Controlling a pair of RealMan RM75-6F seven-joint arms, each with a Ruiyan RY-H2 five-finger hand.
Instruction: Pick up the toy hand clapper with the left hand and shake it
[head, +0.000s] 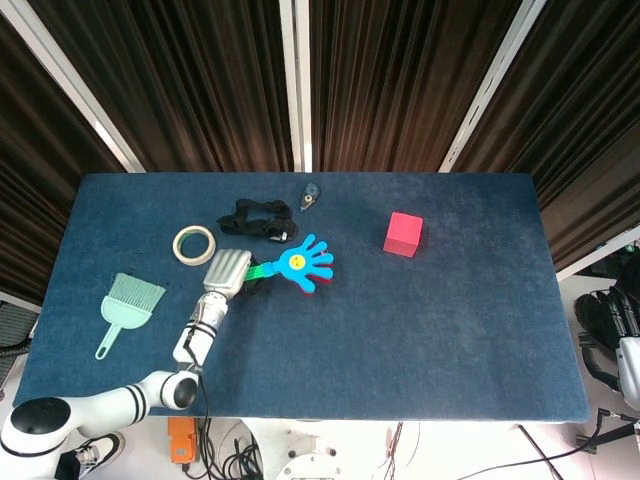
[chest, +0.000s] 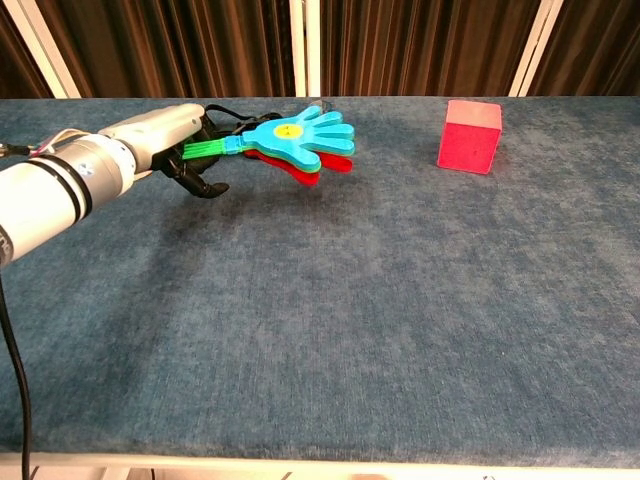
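Note:
The toy hand clapper has blue palm-shaped leaves over a red one and a green handle. My left hand grips that green handle, holding the clapper lifted off the blue table, its palms pointing right and slightly up. In the chest view the red leaf hangs a little apart below the blue ones. The right hand shows at the right edge of the head view.
A black strap lies just behind the clapper, with a roll of tape to its left and a small green brush further left. A small grey item sits near the back edge. A red cube stands at right.

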